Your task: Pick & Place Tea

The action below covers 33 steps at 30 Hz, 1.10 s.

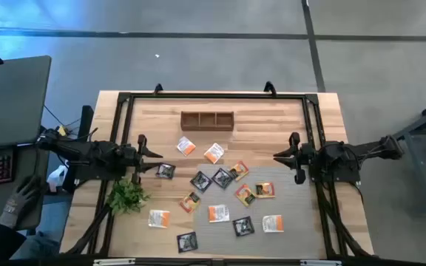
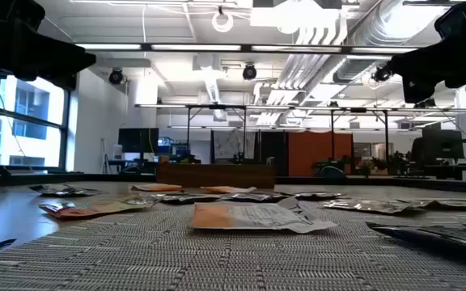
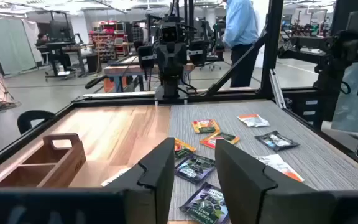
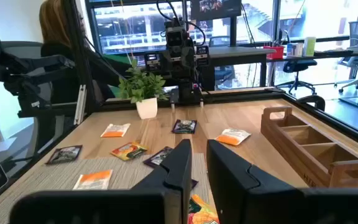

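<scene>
- Left gripper (image 1: 160, 153) hovers at the left edge of the table, clear of everything. Its fingers (image 3: 160, 171) stand apart with a plain gap and nothing between them.
- Right gripper (image 1: 276, 156) waits at the right edge, also above the table. Its fingers (image 4: 180, 165) are nearly together, only a thin slot showing, and empty.
- Tea sachets (image 1: 222, 178) lie scattered flat across the middle and near half of the table, most on the grey mat (image 1: 294, 222), a few on bare wood. Dark, white-orange and orange-yellow mixed.
- A few around the middle touch or overlap; outliers like the white-orange one (image 1: 159, 218) sit apart.
- Wooden tray (image 1: 207, 120) with three compartments sits at the far side, apparently empty. Likely the drop target.
- Potted plant (image 1: 126, 196) sits near the left arm; not part of the job.
- Handling, my guess: sachets are very light, thin, floppy, slick foil or paper. Flat on the surface, so little to grab.
- Best bet: pinch a raised edge or corner, jaws coming nearly straight down. Start with an isolated one to avoid dragging neighbours.
- Risk: sachet slides on the mat or slips out mid-carry.
</scene>
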Tool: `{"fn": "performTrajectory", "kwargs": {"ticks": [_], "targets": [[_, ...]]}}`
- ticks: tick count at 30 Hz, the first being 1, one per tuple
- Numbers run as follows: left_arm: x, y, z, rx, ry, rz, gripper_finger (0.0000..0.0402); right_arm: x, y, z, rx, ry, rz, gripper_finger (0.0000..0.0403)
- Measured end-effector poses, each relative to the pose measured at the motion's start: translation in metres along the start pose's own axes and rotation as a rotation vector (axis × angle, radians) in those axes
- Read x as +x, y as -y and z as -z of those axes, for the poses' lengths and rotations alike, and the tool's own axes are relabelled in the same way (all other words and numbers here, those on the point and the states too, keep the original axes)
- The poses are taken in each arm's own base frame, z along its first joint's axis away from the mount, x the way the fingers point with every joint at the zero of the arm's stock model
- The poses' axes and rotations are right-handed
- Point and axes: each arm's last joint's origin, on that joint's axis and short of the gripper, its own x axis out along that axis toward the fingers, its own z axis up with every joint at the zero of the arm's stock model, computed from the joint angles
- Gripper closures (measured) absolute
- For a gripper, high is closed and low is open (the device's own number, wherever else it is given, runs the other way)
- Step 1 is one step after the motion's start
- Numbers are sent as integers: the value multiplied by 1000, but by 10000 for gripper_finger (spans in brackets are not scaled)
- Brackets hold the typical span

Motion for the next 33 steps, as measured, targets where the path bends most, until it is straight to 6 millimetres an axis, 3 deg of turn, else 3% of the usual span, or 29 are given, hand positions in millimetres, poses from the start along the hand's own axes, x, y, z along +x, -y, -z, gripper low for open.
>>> {"fn": "performTrajectory", "kwargs": {"ticks": [33], "targets": [[0,0,0,0,0,0,286,0,0,0,0,0,0,355]]}}
